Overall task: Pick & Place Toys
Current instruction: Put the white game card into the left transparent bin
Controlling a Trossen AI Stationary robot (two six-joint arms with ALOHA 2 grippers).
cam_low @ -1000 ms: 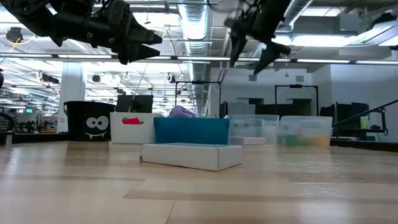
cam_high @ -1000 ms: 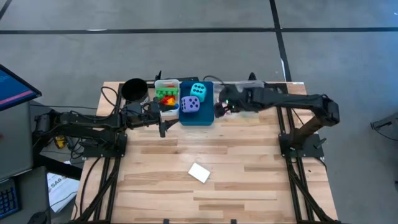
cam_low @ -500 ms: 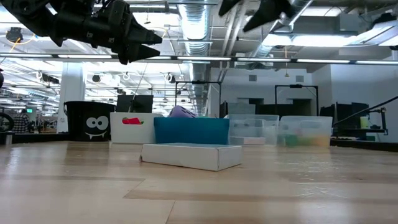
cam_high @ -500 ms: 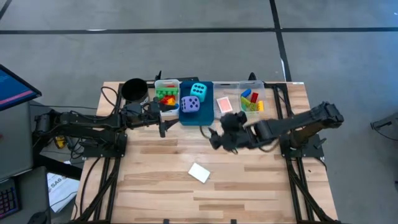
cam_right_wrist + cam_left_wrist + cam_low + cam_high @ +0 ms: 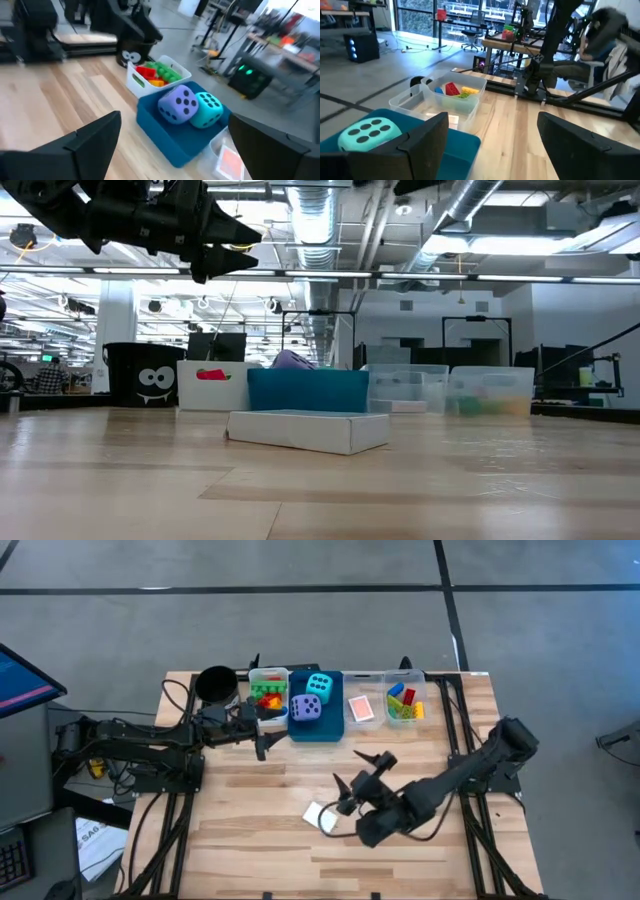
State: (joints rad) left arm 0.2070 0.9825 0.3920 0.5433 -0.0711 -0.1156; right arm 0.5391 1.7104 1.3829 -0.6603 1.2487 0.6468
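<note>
The right end effector [image 5: 350,785] hangs over the middle of the desk [image 5: 250,840], fingers spread wide and empty, just beside the white card box [image 5: 320,817] lying flat there. The left end effector [image 5: 262,735] waits by the white bin [image 5: 268,675], also open and empty. Purple die [image 5: 306,709] and cyan die [image 5: 320,685] sit in the blue bin [image 5: 315,734].
</note>
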